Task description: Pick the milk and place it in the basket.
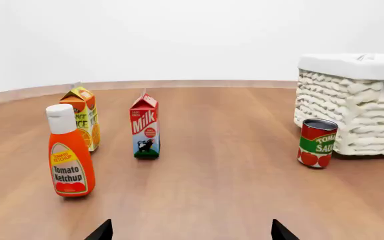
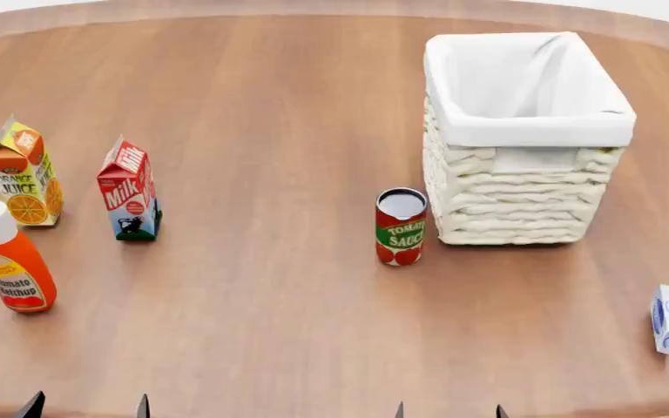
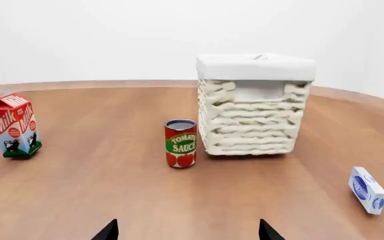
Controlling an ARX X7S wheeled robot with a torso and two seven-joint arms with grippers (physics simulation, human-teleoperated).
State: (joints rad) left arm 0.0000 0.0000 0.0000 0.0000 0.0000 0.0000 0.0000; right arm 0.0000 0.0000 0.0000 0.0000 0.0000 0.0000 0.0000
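Still upright, milk (image 2: 129, 192) well apart from basket (image 2: 529, 131).

- I see a round wooden table (image 2: 276, 313), warm reddish-brown, its plank grain running away from me.
- Its curved far edge (image 1: 178, 84) shows a paler rim.
- Behind it stands a plain white wall (image 3: 112, 35), bare and evenly lit.
- Light is soft, and shadows on the wood are faint.
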